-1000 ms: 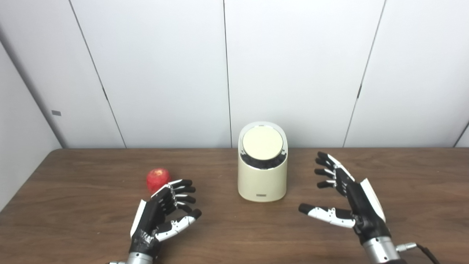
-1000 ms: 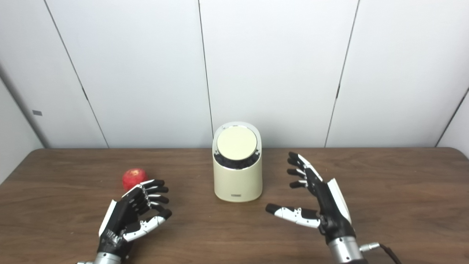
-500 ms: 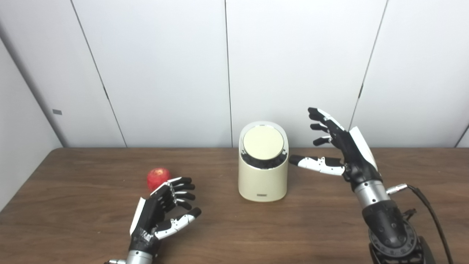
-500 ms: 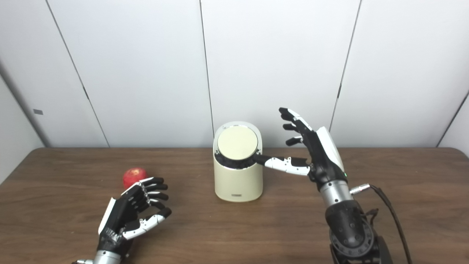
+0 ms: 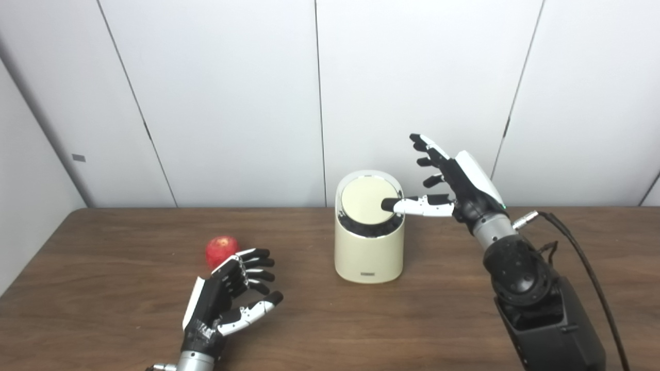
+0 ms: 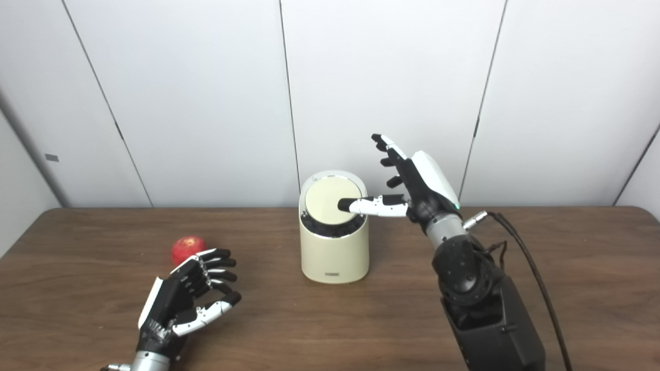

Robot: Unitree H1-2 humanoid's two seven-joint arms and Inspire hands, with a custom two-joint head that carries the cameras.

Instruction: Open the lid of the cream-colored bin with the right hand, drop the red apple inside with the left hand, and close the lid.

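Observation:
The cream-colored bin [image 5: 368, 252] stands upright mid-table, its round tilted lid [image 5: 365, 201] down over a dark rim. My right hand [image 5: 454, 178] is raised beside the bin's upper right, open, fingers spread upward, with its thumb stretched across the right part of the lid. Whether the thumb touches the lid I cannot tell. The red apple [image 5: 220, 251] lies on the table to the bin's left. My left hand [image 5: 227, 299] rests open just in front of and to the right of the apple, fingers curled loosely, holding nothing.
The brown wooden table [image 5: 103, 309] ends against white wall panels right behind the bin. A black cable [image 5: 582, 257] trails from my right wrist down toward the lower right.
My right hand has risen higher above the table and swung left toward the bin, its thumb now over the lid. The left hand, the apple and the bin have stayed put.

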